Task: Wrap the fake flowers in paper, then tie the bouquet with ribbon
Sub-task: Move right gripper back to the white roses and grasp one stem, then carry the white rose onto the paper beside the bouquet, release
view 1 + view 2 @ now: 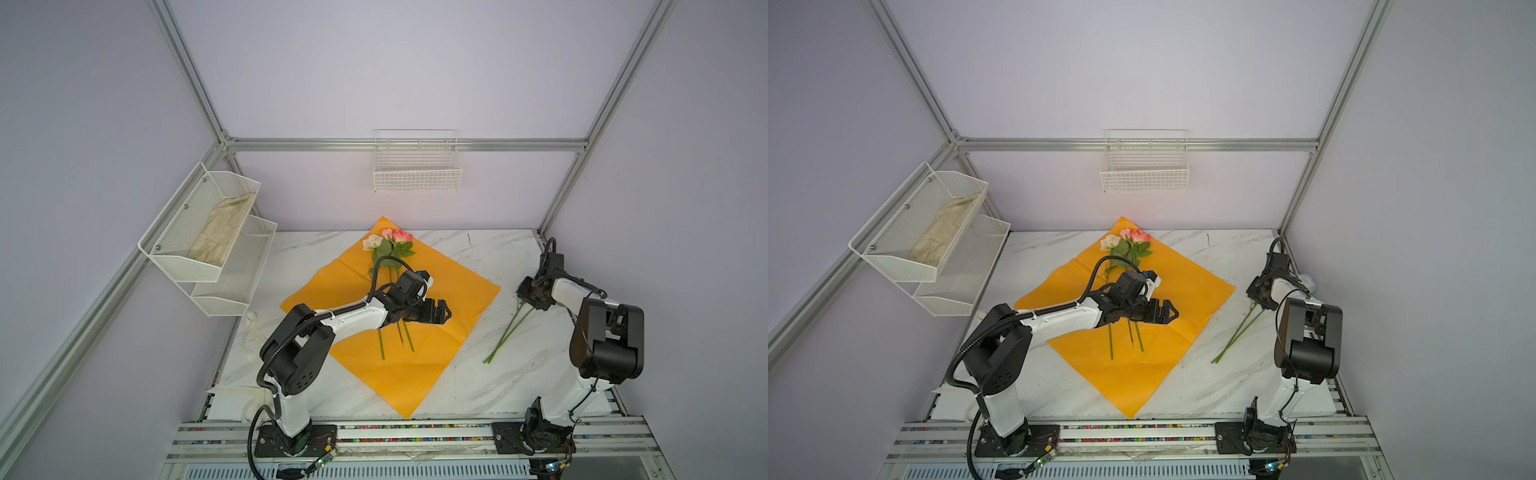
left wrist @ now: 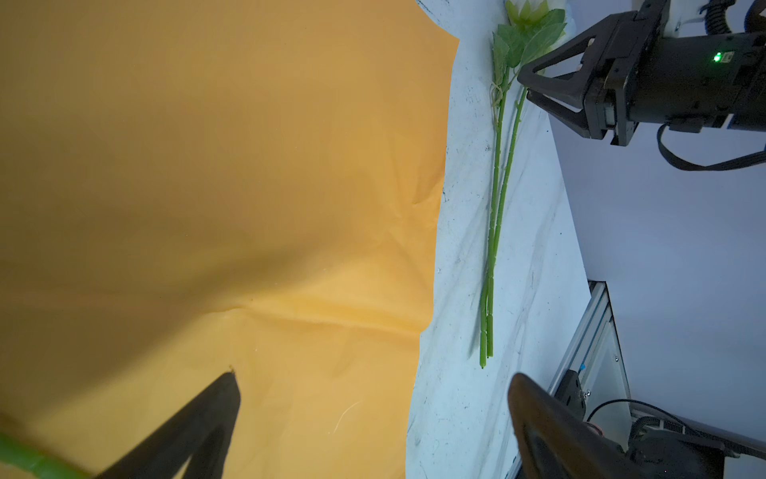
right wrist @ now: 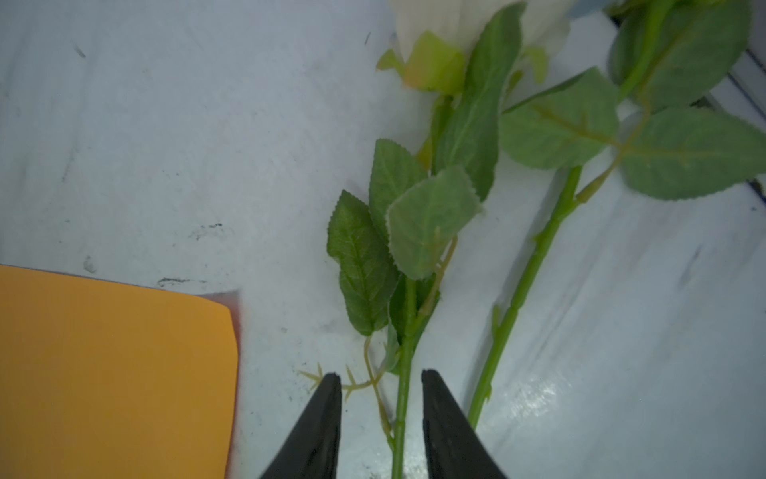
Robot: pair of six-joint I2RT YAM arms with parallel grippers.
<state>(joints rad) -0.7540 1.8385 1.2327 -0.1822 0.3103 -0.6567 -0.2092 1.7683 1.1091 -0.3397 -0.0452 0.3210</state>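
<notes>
The bouquet of fake flowers lies loose: three roses [image 1: 388,239] on one orange wrapping paper [image 1: 457,291] mid-table [image 1: 478,249], and two more roses [image 1: 505,336] on bare marble to its right. The right gripper [image 3: 381,385] straddles one of those stems, jaws parted, not pinching. The left gripper [image 1: 441,310] hangs spread wide above the three stems.

An orange wrapping paper sheet [image 1: 415,365] lies cornerwise on the marbled bench [image 1: 478,257]. Two loose roses [image 2: 489,298] lie on bare marble beside it.
</notes>
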